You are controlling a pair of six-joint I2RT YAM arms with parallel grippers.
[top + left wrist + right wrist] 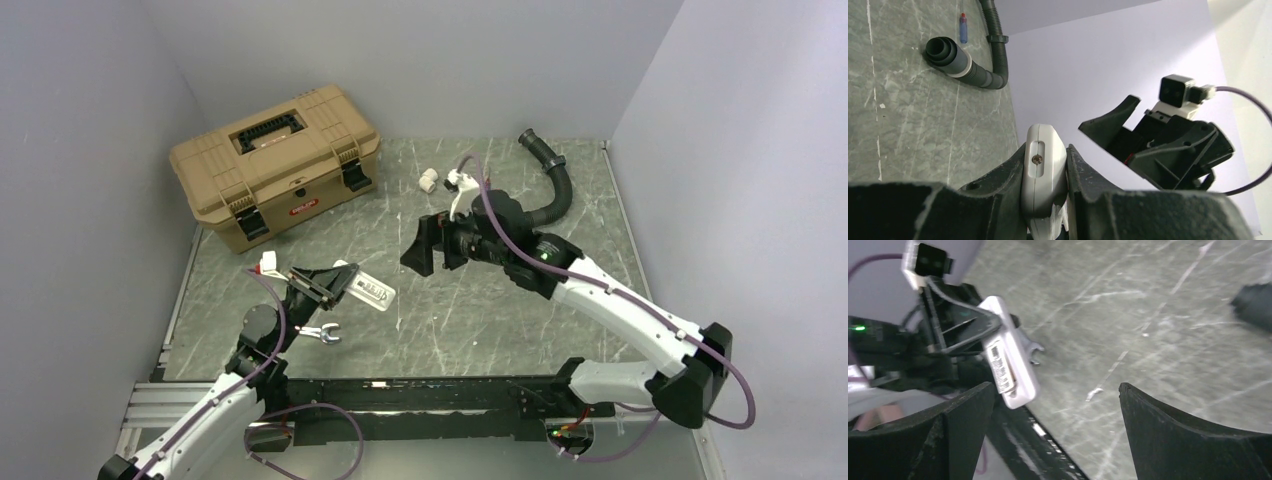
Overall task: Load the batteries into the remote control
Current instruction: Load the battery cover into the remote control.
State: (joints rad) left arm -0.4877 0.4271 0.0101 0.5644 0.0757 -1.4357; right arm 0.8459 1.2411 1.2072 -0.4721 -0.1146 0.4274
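We see a tan toolbox [270,165] at upper left of the top view, lid shut. A white pipe fitting [430,180] sits just right of it, and a black ribbed hose [552,185] curls at upper right. A silver wrench [320,335] lies on the grey marbled table [450,320] at lower left, just below the left gripper [345,278]. In the left wrist view a thin red-and-blue stick [963,27] lies at the top edge, near the hose's open end.

The left gripper is pinching the remote control [368,290]. Its fingers [998,180] press on the two broad faces, so the narrow side edge w/ a small screw faces that camera.

In the top view the remote sits left of centre. Its long axis runs approx. left-right, dipping a little toward lower right, and the free end sticks out of the gripper toward frame centre. The face w/ the printed label is turned up. In the right wrist view that label face looks at the camera, the free end points toward the bottom of the frame, and the wrench shows just behind it.

The right gripper [430,245] hangs near frame centre, apart from the remote, w/ its mouth turned toward the remote's free end. Its jaws are spread wide, and only table shows between the fingers [963,420].
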